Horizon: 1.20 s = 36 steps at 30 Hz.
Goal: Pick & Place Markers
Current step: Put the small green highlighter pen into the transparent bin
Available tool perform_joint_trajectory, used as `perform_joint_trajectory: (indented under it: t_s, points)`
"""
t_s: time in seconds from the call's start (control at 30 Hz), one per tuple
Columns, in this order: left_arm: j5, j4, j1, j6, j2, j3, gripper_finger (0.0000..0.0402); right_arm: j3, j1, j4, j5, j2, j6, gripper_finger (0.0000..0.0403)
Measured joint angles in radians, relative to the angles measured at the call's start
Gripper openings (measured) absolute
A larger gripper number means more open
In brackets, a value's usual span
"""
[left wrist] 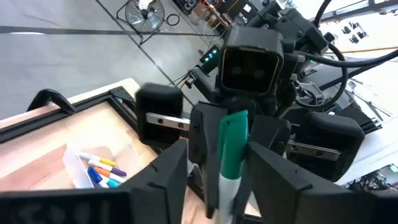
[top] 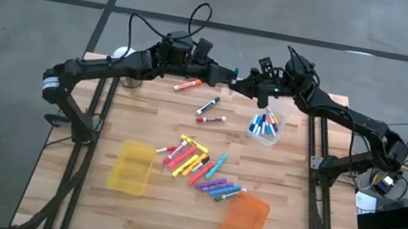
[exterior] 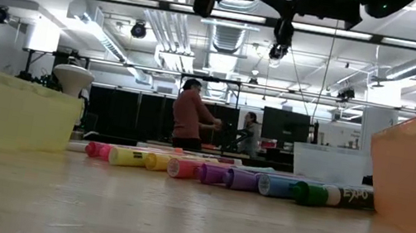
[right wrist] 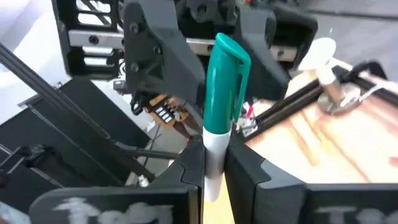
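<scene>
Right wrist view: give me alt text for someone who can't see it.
The right claw is shut on a white marker with a green cap, held upright between its dark fingers. Just beyond it the left claw faces it, open, above the wooden table.

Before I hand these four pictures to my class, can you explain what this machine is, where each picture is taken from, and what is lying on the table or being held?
It is a robot with two dark arms at a wooden table, each ending in a two-finger gripper. One picture looks straight down from above, one looks level across the tabletop, and two come from cameras on the arms' wrists.

The arms meet at the table's far edge. The right gripper is shut on a teal-capped white marker; the left gripper stands open around the same marker, so this looks like a handover.

On the table lie a cluster of coloured markers, three loose markers farther back, a clear bin holding several markers, an empty yellow bin and an empty orange bin. People stand in the room behind.
</scene>
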<state>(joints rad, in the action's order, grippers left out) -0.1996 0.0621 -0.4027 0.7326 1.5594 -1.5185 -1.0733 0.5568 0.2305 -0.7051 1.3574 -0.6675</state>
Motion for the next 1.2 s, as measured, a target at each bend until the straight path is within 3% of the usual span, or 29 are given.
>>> perform_joint_trajectory:
  t_s: [0.23,0.5,0.63,1.2]
  points:
    - [0.016,0.023,-0.015,-0.032,-0.021,0.000,0.0171,-0.001,0.045,-0.287,0.015,-0.114,0.009,0.0031]
    - [-0.019,0.079,-0.011,-0.031,-0.028,0.000,0.0172,-0.002,0.142,-0.815,0.370,-0.244,0.047,0.0031]
    - [-0.025,0.142,-0.009,-0.047,-0.026,0.001,0.0172,0.001,0.209,-1.014,0.436,-0.232,0.060,0.0031]
    - [-0.045,0.272,-0.009,-0.053,-0.025,0.001,0.0172,0.030,0.250,-1.066,0.472,0.166,0.212,0.0031]
